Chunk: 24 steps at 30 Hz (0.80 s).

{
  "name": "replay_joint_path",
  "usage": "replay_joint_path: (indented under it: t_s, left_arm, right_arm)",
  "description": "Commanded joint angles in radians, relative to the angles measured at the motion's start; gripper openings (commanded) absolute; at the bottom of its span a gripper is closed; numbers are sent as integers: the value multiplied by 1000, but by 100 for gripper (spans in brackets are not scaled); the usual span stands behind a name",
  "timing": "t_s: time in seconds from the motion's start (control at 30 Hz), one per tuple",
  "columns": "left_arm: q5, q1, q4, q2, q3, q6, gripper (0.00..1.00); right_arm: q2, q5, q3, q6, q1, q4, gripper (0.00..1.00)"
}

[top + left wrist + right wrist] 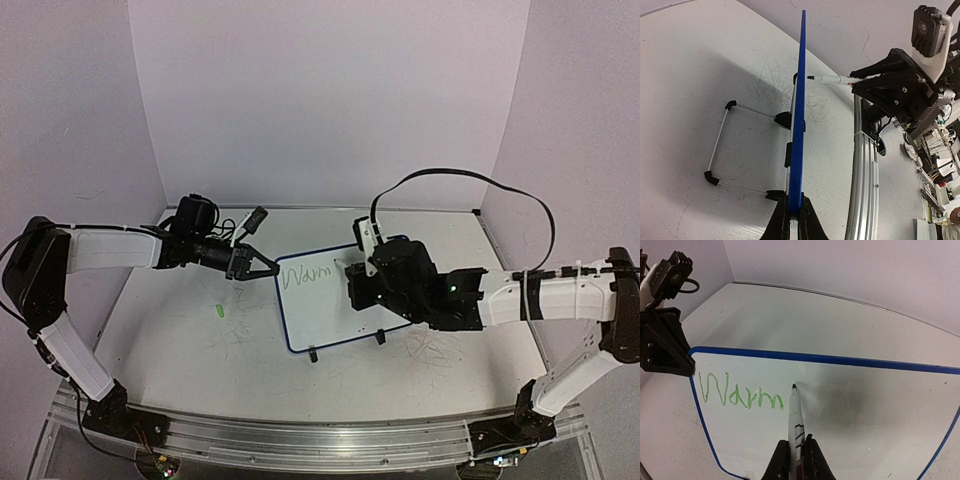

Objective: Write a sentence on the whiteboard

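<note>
The whiteboard (322, 312) stands propped at the table's middle on its wire stand (720, 145). In the left wrist view it shows edge-on as a blue rim (799, 115). My left gripper (268, 268) is shut on the board's left edge (795, 202). My right gripper (362, 288) is shut on a white marker (795, 415), with its jaws closed on the barrel (796, 444). The marker's tip rests at the board face, just right of the sentence (740, 396). The sentence reads "Warm" in green (307, 274). The marker (832, 79) points sideways at the board.
A small green cap (219, 310) lies on the table left of the board. Faint grey scribbles mark the tabletop (435, 345). An aluminium rail (300, 440) runs along the near edge. Purple walls close in the back and sides.
</note>
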Motion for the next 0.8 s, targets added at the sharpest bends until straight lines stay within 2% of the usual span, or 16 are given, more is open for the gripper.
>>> replay_joint_path:
  t_s: [0.0,0.77]
  left_arm:
    - [17,-21,-29,-4,29,20,0]
    - [18,-21,-30,-6,29,21,0]
  right_arm:
    - [17,29,45,-8,-9,22,0]
    - [45,-8,29,43,-16,-24,0]
